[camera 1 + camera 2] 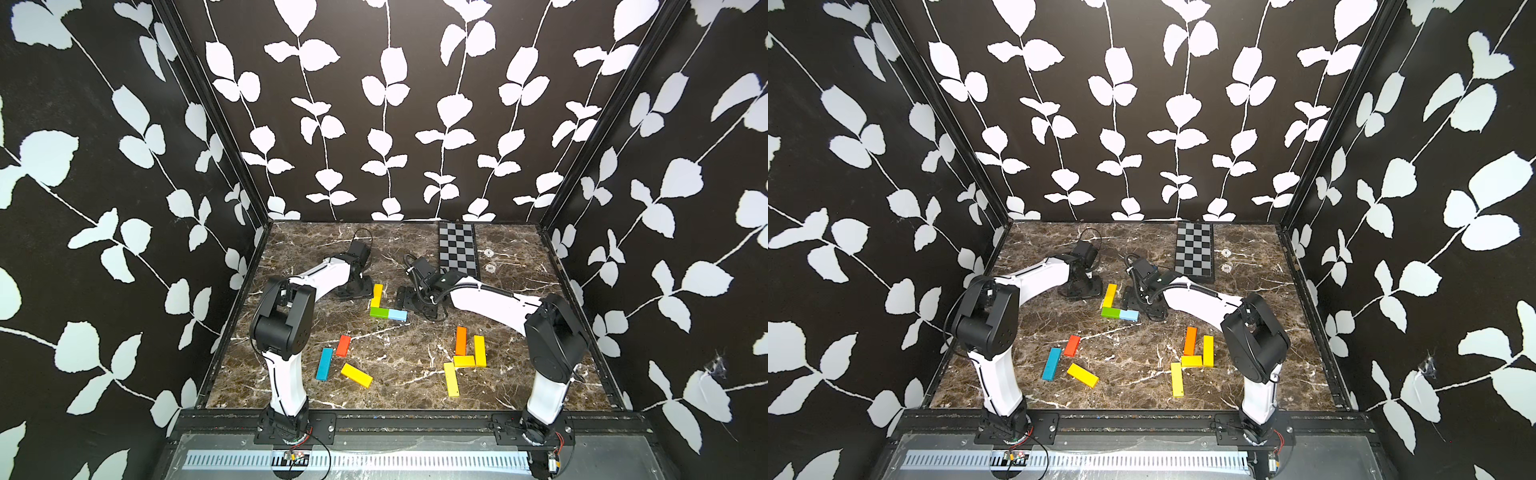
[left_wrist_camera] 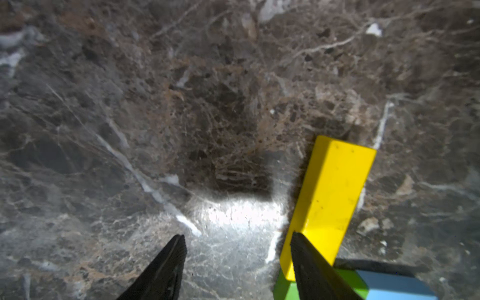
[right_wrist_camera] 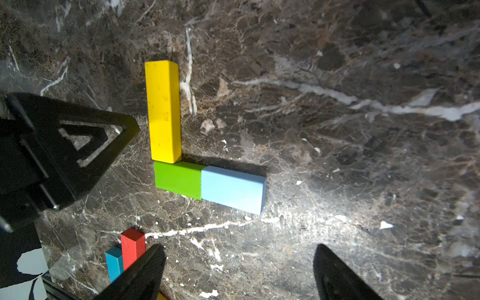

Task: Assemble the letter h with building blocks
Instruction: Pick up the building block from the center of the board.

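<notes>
step: h half-built, yellow bar (image 1: 377, 294) laid | left gripper (image 2: 237, 235), right gripper (image 3: 239, 246) parted, empty | next, likely: grab red block (image 1: 343, 345), 7 o'clock of bar

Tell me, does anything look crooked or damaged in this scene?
Two small things. The green block and light blue block make a row that slants a little, not square to the yellow bar. Also the wallpaper has a small tear on a side wall.
</notes>
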Controlling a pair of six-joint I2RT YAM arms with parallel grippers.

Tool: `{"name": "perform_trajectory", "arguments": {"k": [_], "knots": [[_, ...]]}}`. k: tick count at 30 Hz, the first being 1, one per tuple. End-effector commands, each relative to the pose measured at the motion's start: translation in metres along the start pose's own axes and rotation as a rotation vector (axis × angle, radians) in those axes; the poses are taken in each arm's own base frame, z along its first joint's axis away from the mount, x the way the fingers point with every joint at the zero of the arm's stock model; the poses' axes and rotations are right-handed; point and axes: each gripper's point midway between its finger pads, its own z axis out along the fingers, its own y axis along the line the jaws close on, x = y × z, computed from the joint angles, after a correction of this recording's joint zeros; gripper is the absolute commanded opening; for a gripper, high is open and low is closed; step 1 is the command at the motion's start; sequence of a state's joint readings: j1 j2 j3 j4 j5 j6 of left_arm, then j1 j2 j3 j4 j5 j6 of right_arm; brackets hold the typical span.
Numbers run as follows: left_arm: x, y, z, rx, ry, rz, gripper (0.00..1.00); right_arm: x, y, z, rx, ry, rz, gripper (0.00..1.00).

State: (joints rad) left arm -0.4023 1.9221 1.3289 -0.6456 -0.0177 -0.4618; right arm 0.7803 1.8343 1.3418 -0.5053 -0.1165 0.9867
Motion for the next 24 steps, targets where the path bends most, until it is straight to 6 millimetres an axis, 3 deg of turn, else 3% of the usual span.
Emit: {"name": "perform_trajectory", "arguments": {"k": [1,13,24], "knots": [[0.008,0.008,0.006,-0.036,0.044,0.025,0.67,-0.004,0.006,-0.014,-0.036,-0.028,0.003,0.87],[0.021,-0.001,0.013,-0.019,0.068,0.058,0.66,-0.004,0.005,-0.013,-0.036,-0.028,0.008,0.87],[0.022,0.001,0.004,-0.029,0.052,0.062,0.67,-0.003,0.004,-0.012,-0.030,-0.026,-0.003,0.87]]}}
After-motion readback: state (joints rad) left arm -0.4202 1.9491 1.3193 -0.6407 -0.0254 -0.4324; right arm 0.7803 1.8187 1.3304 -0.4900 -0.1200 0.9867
